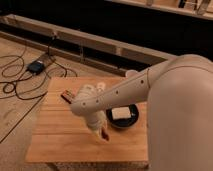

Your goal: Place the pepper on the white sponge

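The pepper (105,134) showed as a small dark red piece at the tip of the gripper (103,132), which seemed clamped on it, though the grip itself was mostly hidden by the wrist. Pepper and gripper were over the front half of the table (55,135), near its middle, just left of and in front of the bowl (125,126). Whether the pepper touched the wood could not be told.

The sponge (121,113) lay inside the dark round bowl, a pale rectangular block taking up much of its middle. The pepper was apart from the sponge, outside the bowl's rim.

The arm (120,92) reached in from the right, crossed above the table's back half, bent at a rounded joint near the centre and turned down toward the gripper.

A flat brown bar (67,95) lay toward the table's back left, just beside the joint. A slim pale bottle (100,86) stood behind the arm, partly hidden by it.

On the floor to the left, cables (15,87) looped across the carpet, and a small dark box (37,66) sat among them.
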Available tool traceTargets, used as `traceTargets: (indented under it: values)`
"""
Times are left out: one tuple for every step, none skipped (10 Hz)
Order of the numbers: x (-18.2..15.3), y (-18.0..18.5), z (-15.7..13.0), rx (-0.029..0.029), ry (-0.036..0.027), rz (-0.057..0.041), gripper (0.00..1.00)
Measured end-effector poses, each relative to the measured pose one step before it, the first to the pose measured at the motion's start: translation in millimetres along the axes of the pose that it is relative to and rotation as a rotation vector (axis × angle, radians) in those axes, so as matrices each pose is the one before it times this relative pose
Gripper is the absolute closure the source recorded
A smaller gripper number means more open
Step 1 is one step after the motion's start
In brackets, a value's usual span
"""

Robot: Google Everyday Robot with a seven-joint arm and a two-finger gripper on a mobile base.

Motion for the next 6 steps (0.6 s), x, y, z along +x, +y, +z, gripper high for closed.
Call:
traceTargets:
  values:
    - [4.87, -15.18, -0.60, 0.00282, 0.00422, 0.01069, 0.86]
    - [3.72, -12.55, 1.01, 0.00131, 0.00548, 0.00990, 0.86]
    - [3.70, -13.25, 2.68, 0.00150, 0.00683, 0.01109, 0.86]
    - [2.68, -17.47, 4.54, 0.00005, 0.00346, 0.01798, 0.86]
    - [2.16, -17.30, 5.05, -0.00201, 0.00254, 0.02050, 0.86]
    - [0.75, -12.08, 3.48, -0.00019, 0.00314, 0.01331, 0.86]
